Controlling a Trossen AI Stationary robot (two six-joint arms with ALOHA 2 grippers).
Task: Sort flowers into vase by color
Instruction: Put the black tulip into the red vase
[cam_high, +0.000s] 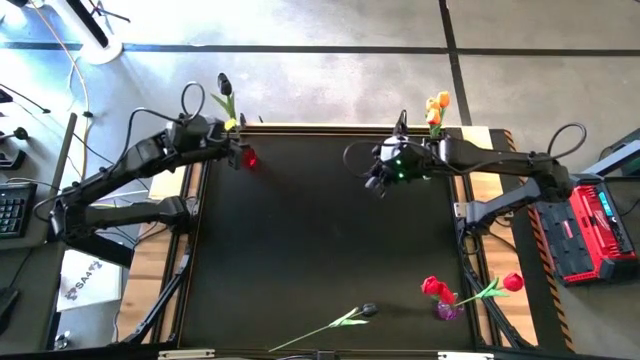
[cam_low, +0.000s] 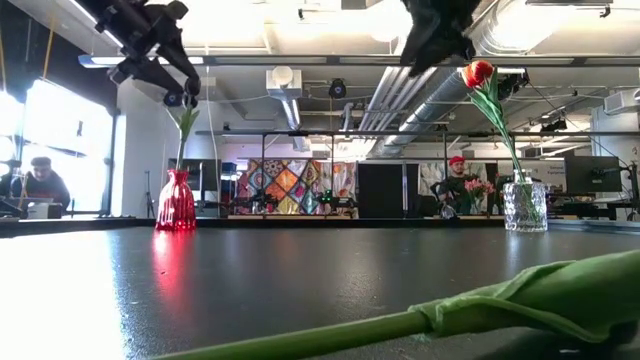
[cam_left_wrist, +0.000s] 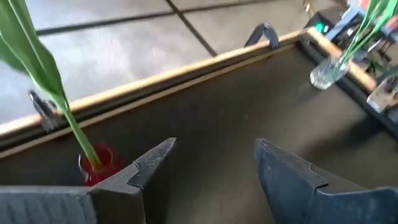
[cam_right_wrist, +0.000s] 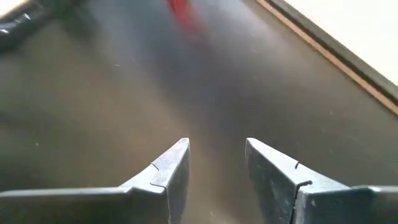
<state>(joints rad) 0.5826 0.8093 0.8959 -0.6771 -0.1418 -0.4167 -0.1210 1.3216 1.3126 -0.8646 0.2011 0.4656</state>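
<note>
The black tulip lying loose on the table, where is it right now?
In the high view, the black tulip lies flat near the table's bottom edge, right of centre, its head pointing toward the purple vase of red tulips. Both grippers are far from it.

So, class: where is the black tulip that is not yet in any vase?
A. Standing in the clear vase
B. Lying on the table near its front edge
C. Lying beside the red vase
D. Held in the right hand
B: the black tulip lies flat on the table near the front edge, far from the red vase, and the right hand is open and empty.
</note>
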